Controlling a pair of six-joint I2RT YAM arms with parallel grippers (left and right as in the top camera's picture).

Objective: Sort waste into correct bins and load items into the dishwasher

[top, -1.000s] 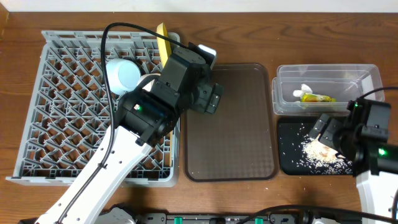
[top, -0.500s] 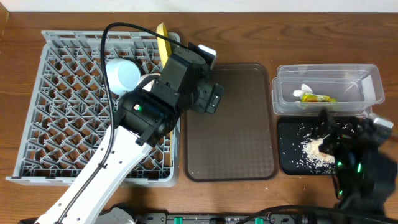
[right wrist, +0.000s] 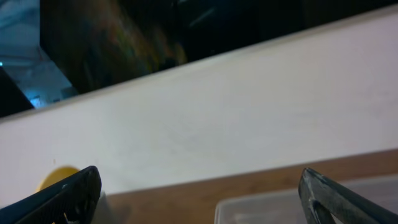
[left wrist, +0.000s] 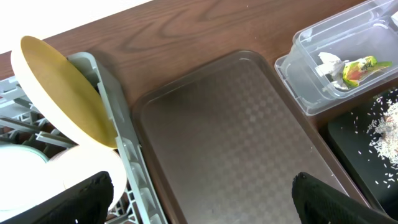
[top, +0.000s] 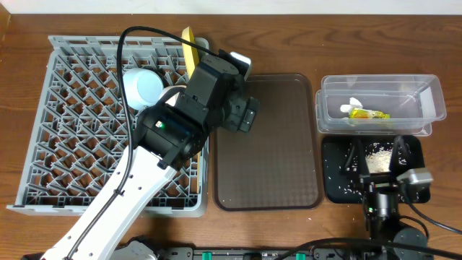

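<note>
your left gripper (top: 245, 114) hangs over the far left corner of the large brown plastic serving tray (top: 278, 155), spread wide and holding nothing. your right gripper (top: 377, 153) stands to the right of the brown tray, above the shallow black rectangular tray (top: 333, 189), jaws wide apart and empty. loose whitish rice crumbs (left wrist: 387, 134) lie scattered in that black tray. right of the brown tray's far end, the clear rectangular plastic tub (top: 426, 97) holds the small yellow-green snack wrapper (top: 369, 113) and the crumpled white scrap (top: 353, 104). left of the brown tray sits the large grey plastic dish rack (top: 65, 144); the round yellow plate (left wrist: 62, 93) stands on edge in the rack's corner nearest the tray, with the light blue bowl (top: 142, 87) further left.
</note>
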